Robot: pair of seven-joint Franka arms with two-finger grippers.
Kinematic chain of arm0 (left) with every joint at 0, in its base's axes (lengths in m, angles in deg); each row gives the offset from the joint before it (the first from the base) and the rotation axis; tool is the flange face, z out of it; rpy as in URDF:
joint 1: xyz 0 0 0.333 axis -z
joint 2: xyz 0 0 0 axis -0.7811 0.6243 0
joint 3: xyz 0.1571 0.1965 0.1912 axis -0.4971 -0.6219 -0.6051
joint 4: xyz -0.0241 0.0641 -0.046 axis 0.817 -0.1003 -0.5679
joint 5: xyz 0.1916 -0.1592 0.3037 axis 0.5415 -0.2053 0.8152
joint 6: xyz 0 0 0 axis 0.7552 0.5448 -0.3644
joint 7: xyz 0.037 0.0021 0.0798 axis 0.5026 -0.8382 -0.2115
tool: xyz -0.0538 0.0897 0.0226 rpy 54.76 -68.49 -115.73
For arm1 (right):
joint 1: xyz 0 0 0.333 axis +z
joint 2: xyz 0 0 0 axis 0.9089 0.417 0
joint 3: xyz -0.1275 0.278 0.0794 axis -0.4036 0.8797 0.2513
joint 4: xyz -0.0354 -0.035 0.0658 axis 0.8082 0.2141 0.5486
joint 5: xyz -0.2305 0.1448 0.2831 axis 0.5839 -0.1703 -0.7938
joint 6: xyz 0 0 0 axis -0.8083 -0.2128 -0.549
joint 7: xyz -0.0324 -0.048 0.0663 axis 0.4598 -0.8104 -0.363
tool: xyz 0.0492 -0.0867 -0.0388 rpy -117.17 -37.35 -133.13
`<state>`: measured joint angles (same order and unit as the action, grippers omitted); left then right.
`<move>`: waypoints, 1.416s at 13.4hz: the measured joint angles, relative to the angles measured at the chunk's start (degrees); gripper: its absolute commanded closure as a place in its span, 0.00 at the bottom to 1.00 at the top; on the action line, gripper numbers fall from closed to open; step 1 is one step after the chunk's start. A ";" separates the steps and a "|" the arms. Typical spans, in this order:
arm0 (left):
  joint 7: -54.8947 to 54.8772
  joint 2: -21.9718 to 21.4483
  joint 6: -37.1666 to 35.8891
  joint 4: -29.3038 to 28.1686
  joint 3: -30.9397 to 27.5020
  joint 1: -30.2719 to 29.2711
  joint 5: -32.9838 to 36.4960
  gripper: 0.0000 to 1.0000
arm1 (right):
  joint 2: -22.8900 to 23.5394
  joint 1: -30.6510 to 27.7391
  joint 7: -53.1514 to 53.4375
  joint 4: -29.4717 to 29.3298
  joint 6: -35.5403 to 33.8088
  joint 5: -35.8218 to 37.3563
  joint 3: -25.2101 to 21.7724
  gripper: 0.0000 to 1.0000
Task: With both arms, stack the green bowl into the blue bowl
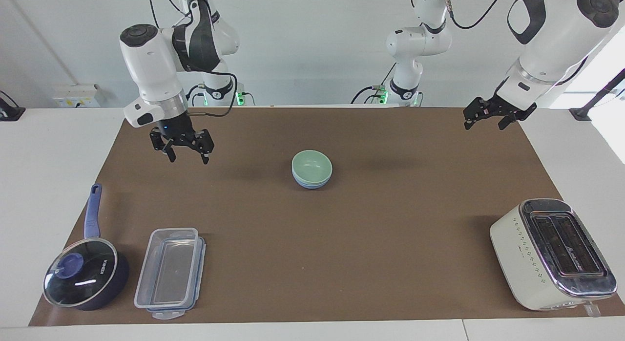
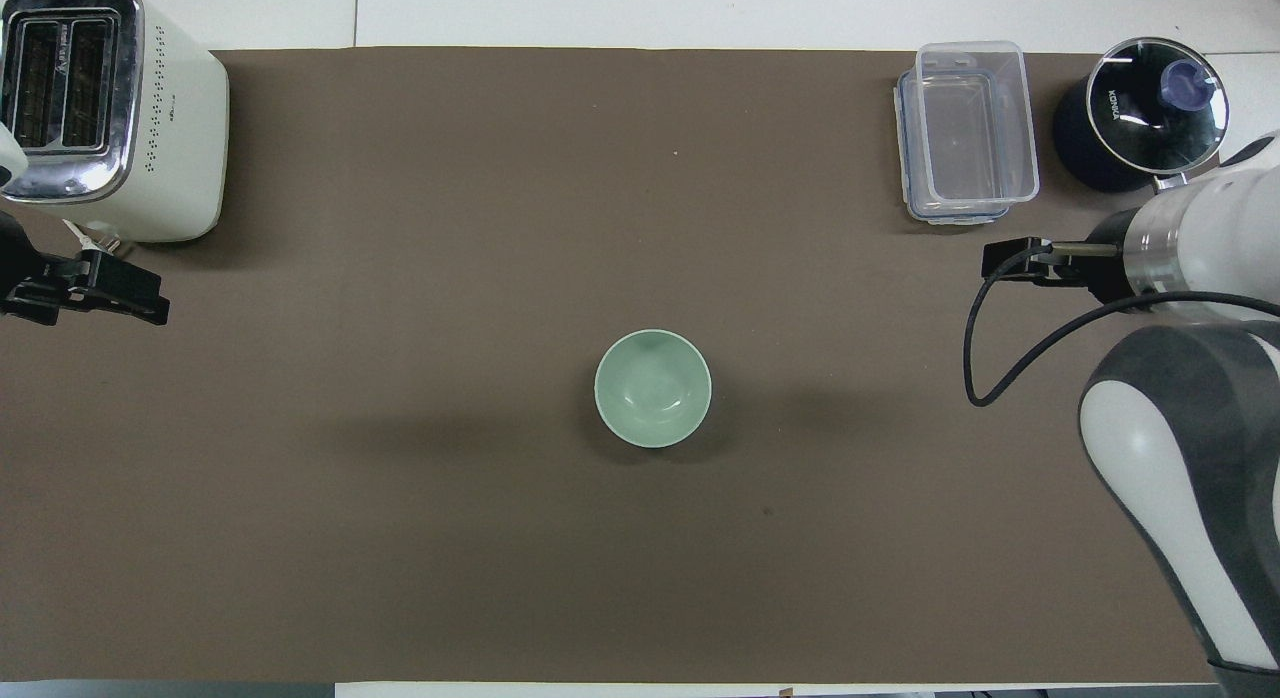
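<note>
Jaws apart, both empty | right gripper (image 1: 187, 155) over mat's (image 1: 390, 263) right-arm edge, 9 o'clock of bowls | left gripper (image 1: 488, 120) waits above other edge, 2 o'clock | green bowl (image 1: 311, 166) nested in blue bowl (image 1: 309, 185), mid-mat, bare mat all round.

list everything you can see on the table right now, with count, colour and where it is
green bowl: one, pale mint green, middle of the mat, nested in the blue bowl
blue bowl: one, light blue, under the green bowl, only its lower rim showing
toaster: one, cream with a chrome top, at the left arm's end, farther from the robots than the bowls
clear container: one, transparent with a bluish rim, at the right arm's end, beside the saucepan
saucepan: one, dark blue with a glass lid, at the right arm's end
mat: one, brown, covering the table
right gripper: one, black, open, raised over the mat
left gripper: one, black, open, waiting over the mat's edge
</note>
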<state>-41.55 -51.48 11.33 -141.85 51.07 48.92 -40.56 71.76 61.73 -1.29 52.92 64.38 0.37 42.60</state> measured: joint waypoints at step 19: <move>0.00 0.00 0.00 0.00 0.00 0.00 0.02 0.00 | 2.80 0.81 -0.48 -12.50 -17.23 1.19 -0.55 0.00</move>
<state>-41.55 -51.48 11.33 -141.85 51.08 48.92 -40.54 74.57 62.54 -1.77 40.42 47.15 1.56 42.05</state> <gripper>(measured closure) 0.000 0.000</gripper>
